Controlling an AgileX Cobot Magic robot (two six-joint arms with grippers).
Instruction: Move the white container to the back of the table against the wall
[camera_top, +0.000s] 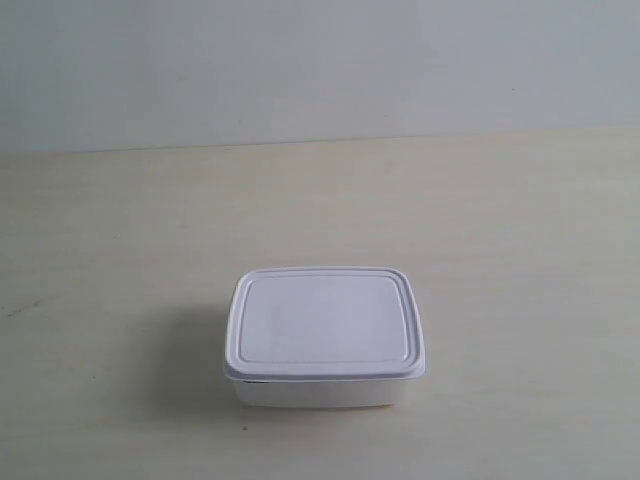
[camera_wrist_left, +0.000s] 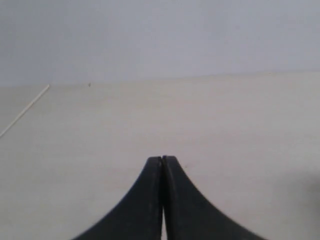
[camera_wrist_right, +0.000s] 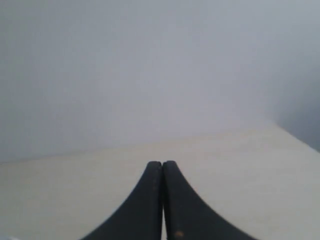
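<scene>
White container (camera_top: 325, 335) sits untouched; left hand (camera_wrist_left: 162, 159) and right hand (camera_wrist_right: 162, 163) are each shut on nothing, clear of it.

Right gripper (camera_wrist_right: 162, 164): black jaws pressed together, tips touching. Pale table (camera_wrist_right: 65, 190) beneath. Plain grey wall (camera_wrist_right: 150, 70) at gripper's 12 o'clock; table edge toward 2 o'clock.

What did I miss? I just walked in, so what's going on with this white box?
Nothing is handling the white container yet. It sits closed on the table, with a wide stretch of bare surface between it and the wall. The left gripper and the right gripper are both shut and empty, and neither wrist view shows the container. No arm appears in the exterior view.
</scene>
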